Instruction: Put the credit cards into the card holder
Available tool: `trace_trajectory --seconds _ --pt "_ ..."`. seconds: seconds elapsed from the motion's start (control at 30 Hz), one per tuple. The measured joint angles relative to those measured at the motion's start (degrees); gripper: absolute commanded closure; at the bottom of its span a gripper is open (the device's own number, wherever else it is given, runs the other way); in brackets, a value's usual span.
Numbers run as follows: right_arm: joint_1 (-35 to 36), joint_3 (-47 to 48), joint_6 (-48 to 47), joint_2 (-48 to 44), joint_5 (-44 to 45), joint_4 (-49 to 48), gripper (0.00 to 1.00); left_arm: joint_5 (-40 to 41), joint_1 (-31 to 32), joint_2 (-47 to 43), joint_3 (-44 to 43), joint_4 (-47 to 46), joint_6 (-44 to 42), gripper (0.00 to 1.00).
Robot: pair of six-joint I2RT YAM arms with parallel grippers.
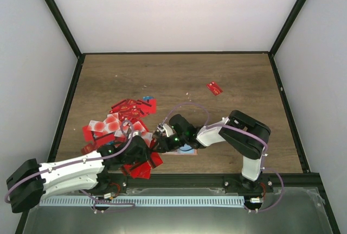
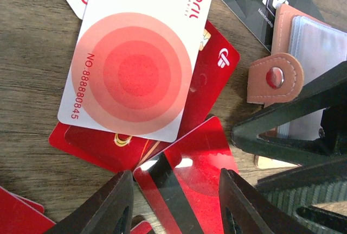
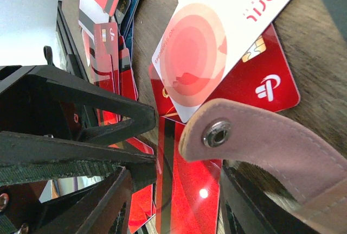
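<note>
A red credit card point(image 2: 200, 158) with a black stripe sits between the fingers of my left gripper point(image 2: 176, 175), which is part open just above the pile. The salmon-tan card holder point(image 2: 312, 38) lies open to the right, its snap flap point(image 3: 271, 141) sticking out. My right gripper point(image 3: 174, 171) is part open at the holder's edge, and the red card point(image 3: 187, 190) shows under the flap. In the top view both grippers meet at the table's front centre, left gripper point(image 1: 145, 148) beside right gripper point(image 1: 161, 136), with the holder point(image 1: 183, 148) just to their right.
A heap of mostly red credit cards point(image 1: 122, 117) spreads left of centre. A white card with pink circles point(image 2: 135, 65) lies over red ones, and a black card point(image 2: 255, 0) lies beside the holder. One red card point(image 1: 214, 88) lies alone farther back. Black frame rails border the table.
</note>
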State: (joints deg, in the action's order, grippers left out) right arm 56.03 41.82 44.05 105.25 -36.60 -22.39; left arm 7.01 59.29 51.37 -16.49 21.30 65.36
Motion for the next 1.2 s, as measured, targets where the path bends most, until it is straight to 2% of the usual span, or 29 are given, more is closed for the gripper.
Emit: trace_trajectory --seconds 0.37,0.47,0.57,0.73,0.97,1.2 --pt "-2.2 0.1 0.7 0.4 -1.0 -0.5 0.53 -2.4 0.0 -1.4 -1.3 0.1 -1.0 0.55" --pt "-2.4 0.3 0.8 0.9 -0.5 -1.4 0.53 -4.4 0.9 -1.5 -4.1 -1.0 -1.4 0.54" --pt "-2.5 0.4 0.3 0.8 -0.8 -1.2 0.53 -1.0 0.7 -1.9 -7.9 0.2 -1.6 0.49" --pt "-2.2 0.7 -1.7 -1.2 -0.8 2.3 0.52 7.5 -0.1 -2.3 -14.9 8.2 -1.9 0.42" --pt "-2.2 8.1 -4.0 -2.6 -0.2 7.7 0.52 14.8 -8.0 -1.5 -20.3 18.6 -3.5 0.39" --pt "-2.2 16.1 1.0 4.0 -2.3 5.0 0.52 17.1 -21.9 -1.0 -20.9 24.6 -5.9 0.39"
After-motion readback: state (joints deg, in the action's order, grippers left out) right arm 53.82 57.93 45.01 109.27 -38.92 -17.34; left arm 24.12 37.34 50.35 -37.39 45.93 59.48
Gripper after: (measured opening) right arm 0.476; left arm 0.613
